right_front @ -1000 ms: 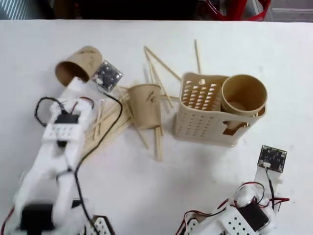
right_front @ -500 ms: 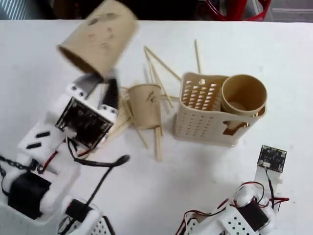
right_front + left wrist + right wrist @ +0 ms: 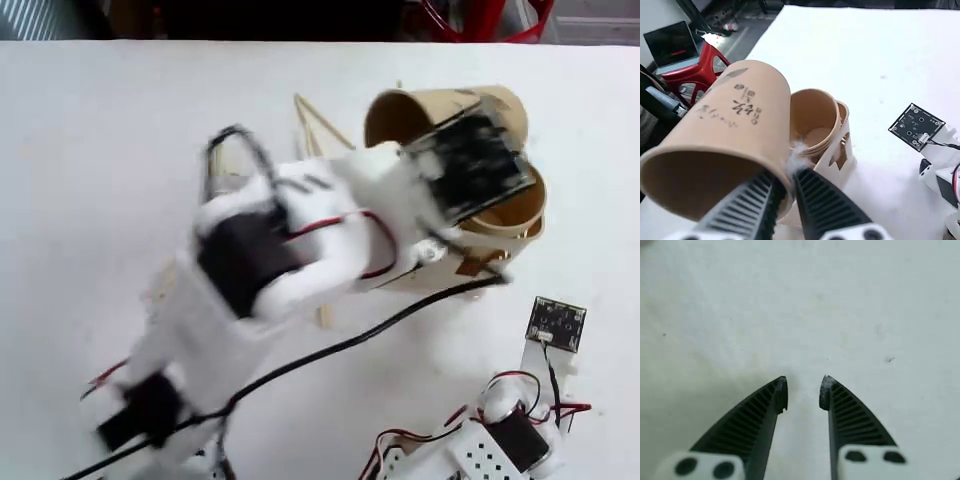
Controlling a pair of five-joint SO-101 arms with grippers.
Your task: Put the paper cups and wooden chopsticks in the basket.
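My left pincer (image 3: pixel 790 175) is clamped on the paper cup (image 3: pixel 725 145) by its rim wall, tilted above the basket (image 3: pixel 837 156), upper right in the high view. The grip is thin, so I judge the cup may slip, or snag the nested cup (image 3: pixel 812 117) and tumble outside.

- paper cup (image 3: pixel 735 125): matt brown paper, dark print
- basket (image 3: pixel 839 152): smooth beige plastic
- chopsticks (image 3: pixel 322 122): pale bare wood
- left claw (image 3: pixel 789 174), right claw (image 3: pixel 803 390): black ribbed plastic fingers, white plastic mounts
- desk (image 3: pixel 90 120): matt white surface
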